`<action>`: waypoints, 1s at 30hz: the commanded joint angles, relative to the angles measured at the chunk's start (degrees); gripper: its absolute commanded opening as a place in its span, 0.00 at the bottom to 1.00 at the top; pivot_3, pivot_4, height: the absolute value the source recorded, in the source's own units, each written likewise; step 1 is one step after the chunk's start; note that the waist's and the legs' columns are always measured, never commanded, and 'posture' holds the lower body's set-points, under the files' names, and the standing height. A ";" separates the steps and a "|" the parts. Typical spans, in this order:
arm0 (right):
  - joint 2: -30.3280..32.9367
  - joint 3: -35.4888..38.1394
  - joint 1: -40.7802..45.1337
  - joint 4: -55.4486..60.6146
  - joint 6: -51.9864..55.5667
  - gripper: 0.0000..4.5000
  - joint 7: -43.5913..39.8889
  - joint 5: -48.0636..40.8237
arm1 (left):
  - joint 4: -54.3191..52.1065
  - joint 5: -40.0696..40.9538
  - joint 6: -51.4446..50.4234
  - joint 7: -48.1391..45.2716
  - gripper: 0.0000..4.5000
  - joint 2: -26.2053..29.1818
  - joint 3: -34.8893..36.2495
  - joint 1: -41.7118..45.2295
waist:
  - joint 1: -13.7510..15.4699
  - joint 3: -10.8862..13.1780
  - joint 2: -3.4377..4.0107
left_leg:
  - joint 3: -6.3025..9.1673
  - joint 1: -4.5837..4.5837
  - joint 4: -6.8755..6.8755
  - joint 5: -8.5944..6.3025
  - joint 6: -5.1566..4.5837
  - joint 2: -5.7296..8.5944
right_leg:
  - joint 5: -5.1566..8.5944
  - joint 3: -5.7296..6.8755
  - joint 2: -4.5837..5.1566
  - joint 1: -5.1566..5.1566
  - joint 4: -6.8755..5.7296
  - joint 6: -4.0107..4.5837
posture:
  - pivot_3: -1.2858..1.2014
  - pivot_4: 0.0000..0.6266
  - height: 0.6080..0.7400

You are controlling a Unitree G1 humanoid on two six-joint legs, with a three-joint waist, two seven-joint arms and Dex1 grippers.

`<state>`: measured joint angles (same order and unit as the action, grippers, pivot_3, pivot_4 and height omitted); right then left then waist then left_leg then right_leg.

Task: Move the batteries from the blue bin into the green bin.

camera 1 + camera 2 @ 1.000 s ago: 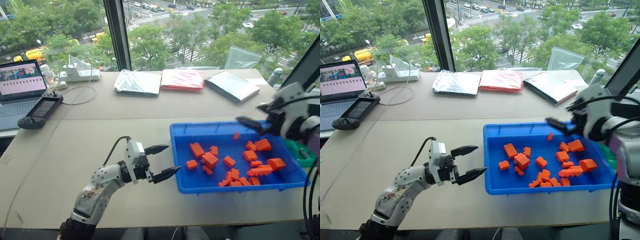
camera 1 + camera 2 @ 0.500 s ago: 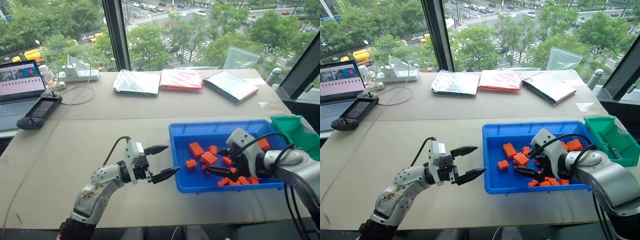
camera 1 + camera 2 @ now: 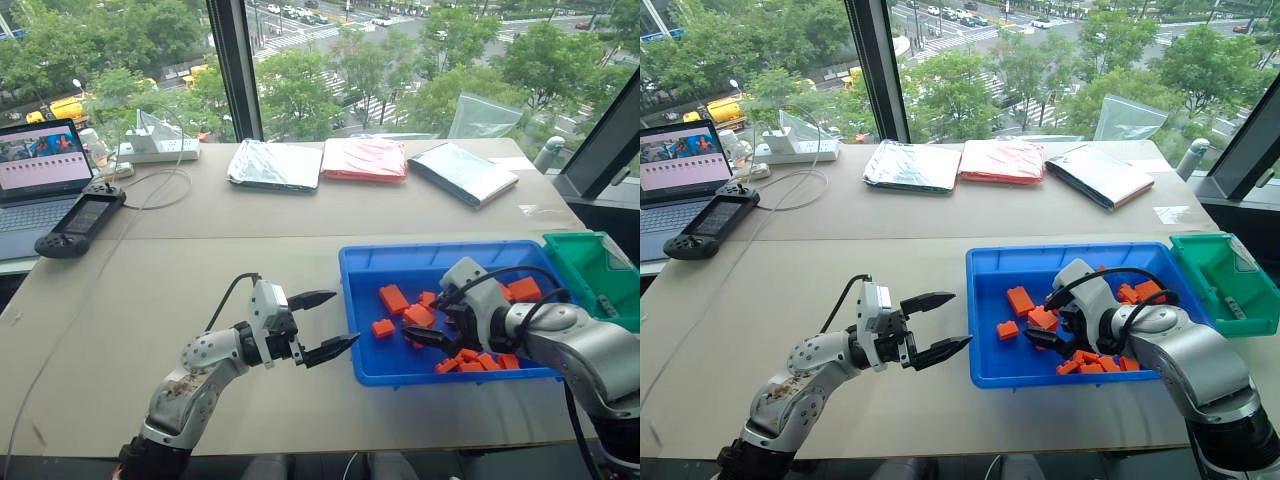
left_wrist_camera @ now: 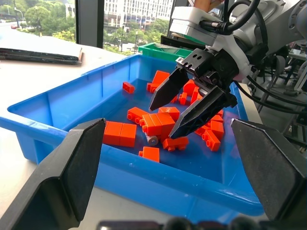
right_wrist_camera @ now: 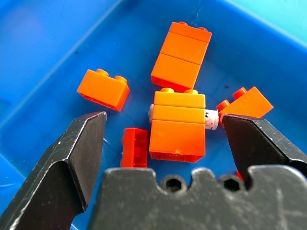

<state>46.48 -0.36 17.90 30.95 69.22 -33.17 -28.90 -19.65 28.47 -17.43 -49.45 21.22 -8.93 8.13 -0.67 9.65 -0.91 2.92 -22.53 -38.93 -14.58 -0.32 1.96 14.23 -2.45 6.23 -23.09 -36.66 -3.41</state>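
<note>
A battery (image 5: 209, 118) lies in the blue bin (image 3: 360, 262), mostly hidden under a stack of orange blocks (image 5: 177, 125), only its ends peeking out. The right gripper (image 4: 184, 109) hangs over it, fingers spread wide on either side, holding nothing. The green bin (image 3: 586, 262) touches the blue bin's far right corner. The left gripper (image 3: 322, 322) hovers over bare tabletop (image 3: 200, 270) just beside the blue rim, fingers wide apart.

Probably an upper-floor office or robotics lab: a long beige worktable (image 3: 200, 270) stands against tall windows (image 3: 330, 60) overlooking treetops and a street, with a laptop (image 3: 40, 175), handheld controller (image 3: 80, 222) and power strip (image 3: 158, 150) at its far left.
</note>
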 commanded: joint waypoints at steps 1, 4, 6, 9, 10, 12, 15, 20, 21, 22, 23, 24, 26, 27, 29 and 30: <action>-0.04 -0.53 0.77 0.31 -0.42 0.84 0.83 0.71 | -1.21 0.36 0.69 -0.10 1.00 0.05 0.30 0.04 | -0.01 0.00 0.00 | 0.00 0.00 0.00 0.00 0.00 0.00 | 0.00 0.00 0.00 0.00 0.00 0.00 | 0.52 0.24 1.00; -0.61 -0.26 0.86 0.11 -0.70 0.63 1.27 0.73 | -1.17 0.39 0.65 -0.21 1.00 0.11 0.27 0.09 | -0.01 0.00 0.00 | 0.00 0.00 0.00 0.00 0.00 0.00 | 0.00 0.00 0.00 0.00 0.00 0.00 | 0.52 0.24 1.00; -0.82 0.84 0.99 -0.04 -0.56 0.46 1.46 0.52 | -1.17 0.41 0.61 -0.22 1.00 0.13 0.29 0.15 | -0.01 0.00 0.00 | 0.00 0.00 0.00 0.00 0.00 0.00 | 0.00 0.00 0.00 0.00 0.00 0.00 | 0.52 0.24 1.00; -0.29 4.49 1.81 0.50 0.15 0.32 0.63 -1.08 | -1.22 0.45 0.55 -0.26 1.00 0.21 0.32 0.16 | 0.00 0.00 0.00 | 0.00 0.00 0.00 0.00 0.00 0.00 | 0.00 0.00 0.00 0.00 0.00 0.00 | 0.52 0.24 1.00; 0.03 6.41 2.19 0.81 0.38 0.32 0.05 -1.97 | -1.22 0.46 0.52 -0.25 1.00 0.22 0.34 0.16 | 0.01 0.00 0.00 | 0.00 0.00 0.00 0.00 0.00 0.00 | 0.00 0.00 0.00 0.00 0.00 0.00 | 0.52 0.24 1.00; 1.07 9.95 2.78 0.88 1.03 0.32 -1.02 -3.47 | -1.25 0.47 0.50 -0.28 1.00 0.30 0.35 0.14 | 0.01 0.00 0.00 | 0.00 -0.01 0.00 0.00 0.00 0.00 | 0.00 0.00 0.00 0.00 0.00 0.00 | 0.52 0.24 1.00; 4.68 14.65 2.76 -0.97 0.42 0.32 -2.07 -3.47 | -1.23 0.53 0.48 -0.33 1.00 0.37 0.37 0.15 | 0.08 0.00 -0.01 | 0.01 0.00 0.00 0.00 0.00 0.00 | 0.00 0.02 0.00 0.01 0.01 0.00 | 0.52 0.24 1.00; 8.73 16.60 0.79 -8.91 -2.52 0.32 1.75 2.39 | -1.19 0.64 0.38 -0.39 1.00 0.38 0.16 0.22 | 0.12 0.01 -0.03 | -0.02 -0.02 0.00 0.00 0.00 0.00 | 0.00 0.01 0.00 0.02 0.03 0.00 | 0.52 0.24 1.00; 9.03 16.23 0.17 -10.05 -3.38 0.32 2.86 3.86 | -1.13 0.61 0.40 -0.40 1.00 0.36 0.11 0.29 | 0.10 0.00 -0.03 | -0.02 -0.01 0.00 0.00 0.00 0.00 | 0.00 0.01 0.00 0.02 0.03 0.00 | 0.52 0.24 1.00; 8.88 16.23 -0.22 -10.95 -4.07 0.32 3.67 4.75 | -1.09 0.60 0.40 -0.41 1.00 0.36 0.09 0.34 | 0.11 0.01 -0.03 | -0.03 -0.01 0.00 0.00 0.00 0.00 | 0.00 0.00 0.00 0.01 0.02 0.00 | 0.52 0.24 1.00; 8.54 16.42 -0.47 -11.46 -4.69 0.43 4.04 5.18 | -1.06 0.57 0.42 -0.43 1.00 0.37 0.08 0.37 | 0.09 0.00 -0.03 | -0.04 -0.02 0.00 0.00 0.00 0.00 | 0.00 0.00 0.00 0.01 0.01 0.00 | 0.52 0.24 1.00; 8.32 16.51 -0.76 -11.77 -5.19 0.54 4.18 5.56 | -1.04 0.54 0.43 -0.40 1.00 0.37 0.06 0.39 | 0.08 0.00 -0.03 | -0.05 -0.02 0.00 0.00 0.00 0.00 | 0.00 -0.02 0.00 0.00 0.02 0.00 | 0.52 0.24 1.00; 8.35 16.24 -1.40 -11.15 -5.84 0.64 3.40 5.46 | -1.01 0.55 0.39 -0.42 1.00 0.41 0.06 0.41 | -0.19 0.00 -0.02 | -0.07 -0.02 0.02 0.00 0.00 -0.01 | 0.00 -0.05 0.00 -0.03 0.00 0.00 | 0.52 0.24 1.00; 8.26 16.08 -1.38 -10.57 -6.07 0.72 3.08 5.36 | -1.01 0.54 0.38 -0.43 1.00 0.43 0.05 0.39 | -0.26 0.00 -0.02 | -0.07 -0.01 0.03 0.00 0.00 -0.02 | 0.00 -0.06 0.00 -0.04 -0.01 0.00 | 0.52 0.24 1.00; 8.20 15.62 -0.59 -9.58 -6.66 0.87 2.50 5.05 | -1.07 0.54 0.32 -0.40 1.00 0.46 0.02 0.33 | -0.23 0.00 -0.02 | -0.07 0.01 0.04 0.00 0.00 -0.02 | 0.00 -0.06 -0.01 -0.03 -0.02 0.00 | 0.52 0.24 1.00; 8.19 15.40 -0.08 -8.97 -7.10 0.98 1.98 4.67 | -1.09 0.53 0.30 -0.38 1.00 0.47 0.02 0.31 | -0.20 0.00 -0.02 | -0.07 0.00 0.03 0.00 0.00 -0.02 | 0.00 -0.06 -0.01 -0.03 -0.02 0.00 | 0.52 0.24 1.00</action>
<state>54.30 14.20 16.37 19.14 64.18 -30.26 -23.78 -19.65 28.50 -17.48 -49.54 21.72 -9.01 8.20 -0.88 9.65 -0.93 2.85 -22.52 -38.91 -14.58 -0.32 1.94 14.23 -2.51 6.22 -23.11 -36.68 -3.41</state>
